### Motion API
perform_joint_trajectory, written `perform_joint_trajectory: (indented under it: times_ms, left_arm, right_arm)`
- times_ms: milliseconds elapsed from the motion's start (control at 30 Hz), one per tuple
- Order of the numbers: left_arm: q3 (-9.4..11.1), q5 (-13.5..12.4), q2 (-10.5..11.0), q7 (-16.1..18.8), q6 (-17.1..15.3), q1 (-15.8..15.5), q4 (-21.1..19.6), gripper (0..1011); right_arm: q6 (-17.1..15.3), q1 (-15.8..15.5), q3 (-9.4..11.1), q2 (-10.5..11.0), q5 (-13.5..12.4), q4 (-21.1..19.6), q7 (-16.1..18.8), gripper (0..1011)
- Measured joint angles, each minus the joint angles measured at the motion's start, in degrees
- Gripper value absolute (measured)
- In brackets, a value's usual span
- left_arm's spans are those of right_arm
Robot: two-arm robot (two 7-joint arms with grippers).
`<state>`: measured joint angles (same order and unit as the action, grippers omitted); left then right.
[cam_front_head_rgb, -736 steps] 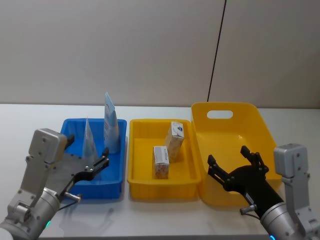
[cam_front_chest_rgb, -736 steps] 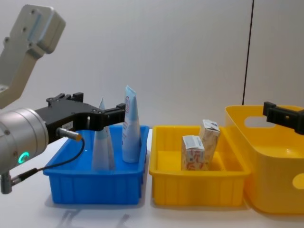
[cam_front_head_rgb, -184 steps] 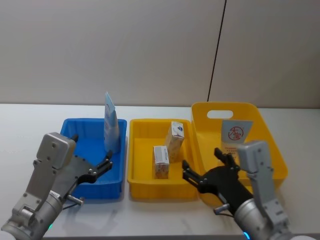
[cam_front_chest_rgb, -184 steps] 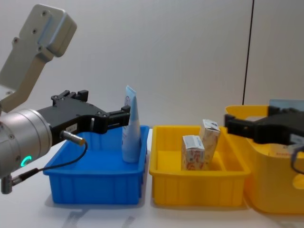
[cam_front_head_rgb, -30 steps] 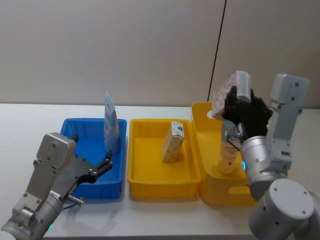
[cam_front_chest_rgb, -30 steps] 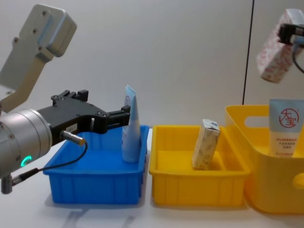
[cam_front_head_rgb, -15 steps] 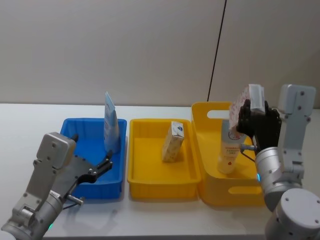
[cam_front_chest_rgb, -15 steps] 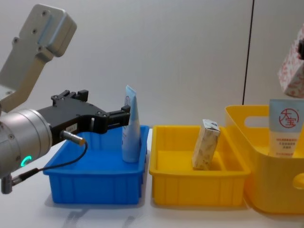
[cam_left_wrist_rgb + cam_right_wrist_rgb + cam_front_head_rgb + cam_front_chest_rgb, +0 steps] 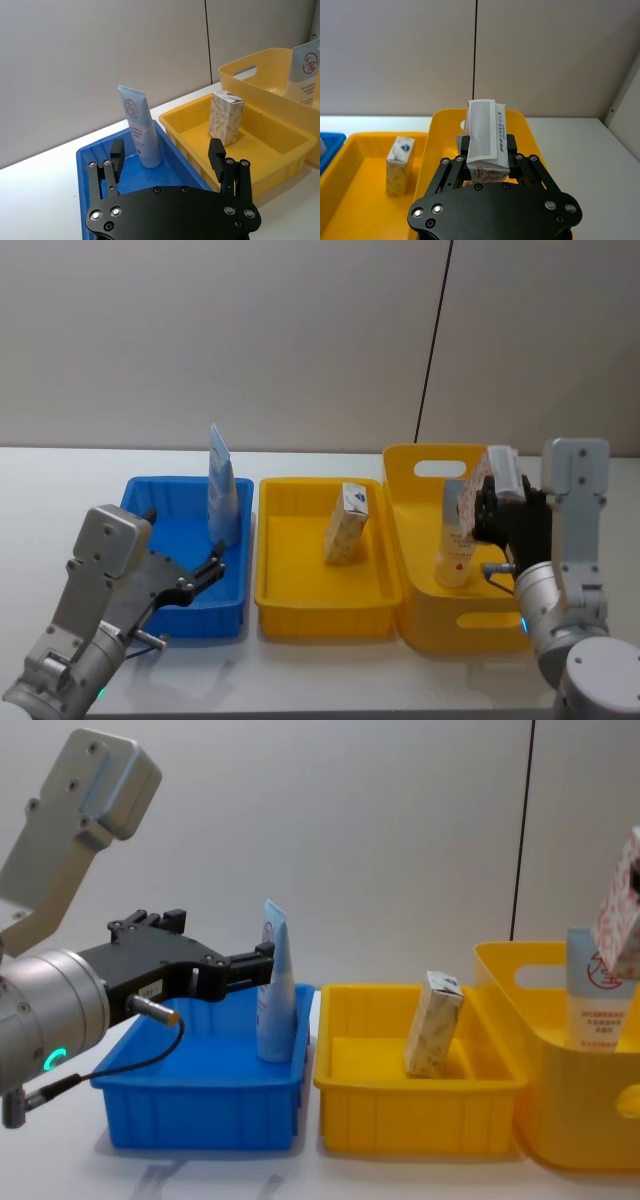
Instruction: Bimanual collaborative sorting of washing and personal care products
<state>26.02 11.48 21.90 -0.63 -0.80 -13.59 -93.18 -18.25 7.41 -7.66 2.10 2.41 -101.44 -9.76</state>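
Observation:
My right gripper (image 9: pixel 500 504) is shut on a small cream carton with red print (image 9: pixel 497 470), holding it tilted just above the tall yellow basket (image 9: pixel 404 502). In the right wrist view the carton (image 9: pixel 486 137) sits between the fingers. A pale tube with a red circle logo (image 9: pixel 455 530) stands in that basket, close beside the held carton. A second cream carton (image 9: pixel 346 522) leans in the shallow yellow tray (image 9: pixel 320 483). A blue-and-white tube (image 9: pixel 221 495) stands at the back of the blue bin (image 9: pixel 190 481). My left gripper (image 9: pixel 180 548) hangs open over the bin's front, short of the tube (image 9: pixel 139 132).
The three containers stand side by side on a white table, with a plain wall and a black vertical cable behind. Bare table lies in front of the containers and to the left of the blue bin.
My right gripper has come down and slightly right with the carton, from high above the basket to just over its rim. The left arm has not moved.

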Motion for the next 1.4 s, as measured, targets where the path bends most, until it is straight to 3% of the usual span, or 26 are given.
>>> perform_joint_trajectory:
  times_ms: [833,1400]
  left_arm:
    - [0.00,0.00,0.00,0.00,0.00,0.00,0.00,1001]
    - [0.00,0.00,0.00,0.00,0.00,0.00,0.00,1001]
  right_arm:
    - [-3.14,0.41,0.15,0.76,2.41,4.93,0.61,353]
    - [-3.54,0.57,0.24,0.69,2.76,5.74,0.51,901]
